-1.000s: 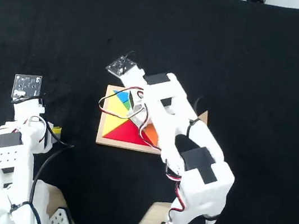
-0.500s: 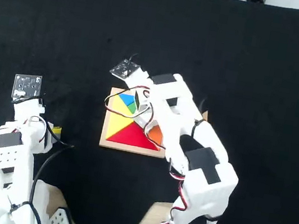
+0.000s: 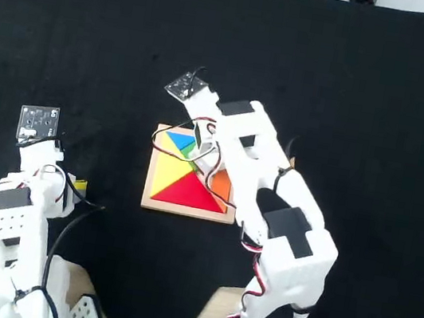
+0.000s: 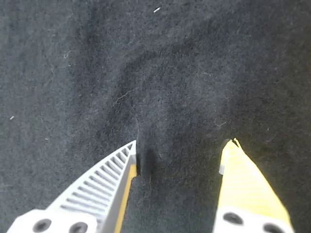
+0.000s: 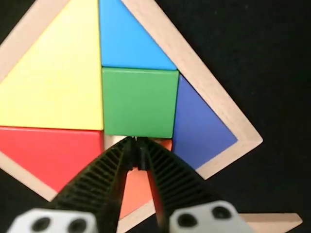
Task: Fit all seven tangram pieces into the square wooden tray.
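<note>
The square wooden tray (image 3: 148, 197) lies mid-table and holds a yellow triangle (image 5: 53, 87), a light blue triangle (image 5: 127, 41), a green square (image 5: 139, 102), a darker blue piece (image 5: 199, 128), a red triangle (image 5: 48, 150) and an orange piece (image 5: 136, 189). My right gripper (image 5: 135, 141) is shut, with its tips on the tray at the green square's edge, over the gap beside the orange piece. A sliver of bare wood (image 5: 112, 140) shows beside the tips. In the high view the right gripper (image 3: 202, 161) hangs over the tray's middle. My left gripper (image 4: 182, 150) is open above bare black cloth, at the table's left (image 3: 71, 185).
A flat wooden part (image 5: 272, 221) pokes out beside the tray's corner, seen as a tan corner (image 3: 290, 165) behind the right arm. Black cloth covers the table all around the tray.
The tray slid a little to the right. The right arm's wrist moved toward the far side of the tray. The left arm has kept still.
</note>
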You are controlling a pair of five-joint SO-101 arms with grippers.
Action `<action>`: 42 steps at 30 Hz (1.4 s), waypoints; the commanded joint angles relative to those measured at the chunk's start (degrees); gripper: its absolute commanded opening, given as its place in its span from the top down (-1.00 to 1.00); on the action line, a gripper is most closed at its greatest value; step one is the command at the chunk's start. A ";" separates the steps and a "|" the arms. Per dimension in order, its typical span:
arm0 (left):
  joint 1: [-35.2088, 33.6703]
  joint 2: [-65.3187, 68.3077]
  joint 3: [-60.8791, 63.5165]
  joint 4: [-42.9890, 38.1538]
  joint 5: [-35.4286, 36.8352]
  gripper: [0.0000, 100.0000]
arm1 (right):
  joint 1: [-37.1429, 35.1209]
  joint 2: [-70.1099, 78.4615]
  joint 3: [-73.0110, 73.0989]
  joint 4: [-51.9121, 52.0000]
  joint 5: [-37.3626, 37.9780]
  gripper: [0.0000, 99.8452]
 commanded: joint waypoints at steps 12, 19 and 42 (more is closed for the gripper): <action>0.22 -0.79 -0.13 -0.53 -0.26 0.45 | -1.67 2.95 -2.68 -5.89 -0.62 0.98; 0.22 -0.79 -0.13 -0.53 -0.26 0.45 | -1.76 -2.07 -2.77 -0.97 -0.62 0.98; 0.22 -0.79 0.04 -0.44 -0.26 0.45 | 27.60 -18.86 1.10 10.64 35.96 0.49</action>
